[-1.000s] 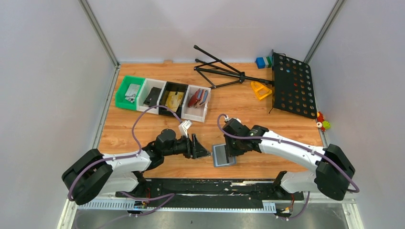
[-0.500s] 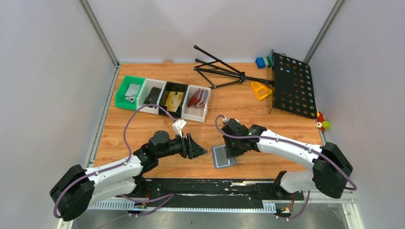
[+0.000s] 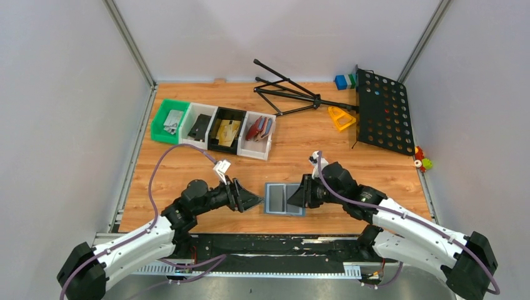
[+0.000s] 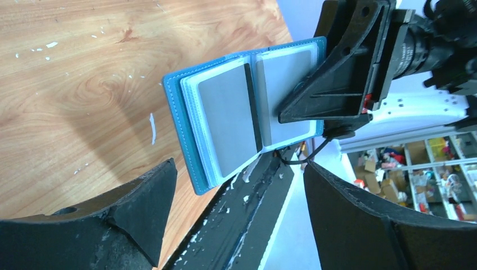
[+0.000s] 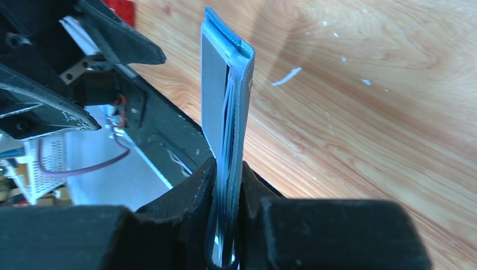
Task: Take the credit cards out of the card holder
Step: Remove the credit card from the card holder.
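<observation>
Between the right gripper's [image 5: 228, 175] closed fingers: the slate-blue soft bifold card holder [image 3: 284, 199], clamped by the outer edge of one half, the other half swung open toward the left arm. Left gripper [image 3: 255, 200] sits just beside the free half, jaws spread wide, nothing between them, pointed straight at the open face. Inside, lighter blue with clear sleeves; two flat grey rectangular credit cards [image 4: 228, 121] show, one on each side of the fold, both fully seated in their sleeves. So progress, as I read it: holder picked up and opened, presented for the pull, no card out yet. Left to do: left jaws close on a card edge, slide it clear, set it down, repeat for the rest. Hard to judge: how many cards there are. The right wrist view shows the holder edge-on with several leaves stacked, and anything behind the front sleeves is hidden. Can't tell whether the holder's low edge touches the light wooden table [image 3: 187, 169] or hangs just above it. The held half is partly covered by the right fingers. Well beyond the left gripper, a row of small plastic bins [image 3: 212, 128] holds flat items too small to make out.
</observation>
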Controlling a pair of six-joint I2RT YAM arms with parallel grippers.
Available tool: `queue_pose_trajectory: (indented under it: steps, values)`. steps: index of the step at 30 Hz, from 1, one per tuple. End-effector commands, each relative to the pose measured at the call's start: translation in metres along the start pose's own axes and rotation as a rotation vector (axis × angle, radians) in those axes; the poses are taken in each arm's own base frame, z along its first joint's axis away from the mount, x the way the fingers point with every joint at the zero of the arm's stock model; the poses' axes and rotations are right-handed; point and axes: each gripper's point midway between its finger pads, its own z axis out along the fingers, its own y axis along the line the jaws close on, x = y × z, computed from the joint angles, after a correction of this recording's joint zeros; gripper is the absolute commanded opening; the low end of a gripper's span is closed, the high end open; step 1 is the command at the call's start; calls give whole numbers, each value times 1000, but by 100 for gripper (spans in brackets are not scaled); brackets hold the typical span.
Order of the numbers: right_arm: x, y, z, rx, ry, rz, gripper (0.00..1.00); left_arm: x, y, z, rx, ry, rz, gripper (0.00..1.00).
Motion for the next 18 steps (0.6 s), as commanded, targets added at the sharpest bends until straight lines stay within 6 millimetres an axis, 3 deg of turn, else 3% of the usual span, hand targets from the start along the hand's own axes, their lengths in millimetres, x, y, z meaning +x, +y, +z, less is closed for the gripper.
queue_pose_trajectory:
  steps: [1,9,12,13,18]
  values:
    - [-21,42,-8,-218,-91,45,0,1,-2,-5,24,-16,-68,90]
    - [-23,63,-13,-337,-89,64,0,8,-9,0,84,23,-126,90]
    - [-24,70,-14,-382,-92,62,0,7,-14,1,119,15,-145,87]
    - [-23,70,-14,-387,-88,65,0,7,-16,1,133,17,-153,83]
    - [-19,62,-7,-349,-70,72,0,2,-22,0,162,-6,-160,44]
